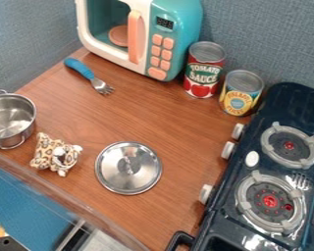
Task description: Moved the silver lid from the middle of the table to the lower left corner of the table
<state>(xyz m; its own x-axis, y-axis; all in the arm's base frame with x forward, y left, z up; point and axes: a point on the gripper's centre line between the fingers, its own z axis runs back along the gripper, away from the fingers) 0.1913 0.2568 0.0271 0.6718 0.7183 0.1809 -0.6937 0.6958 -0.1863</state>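
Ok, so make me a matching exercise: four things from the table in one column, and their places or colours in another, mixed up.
Things
1. Lid
2. Fork
3. Pot
4. Leopard-print toy

Places or colours
A. Cut off by the picture's left edge
B. Has a blue handle, in front of the microwave
C. Between the pot and the lid
D. Silver, nearest of the four to the stove

Right pairs: 1-D, 2-B, 3-A, 4-C

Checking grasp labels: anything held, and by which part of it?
Can't tell if anything's held. Not the silver lid, though: it lies on the table, handle up.
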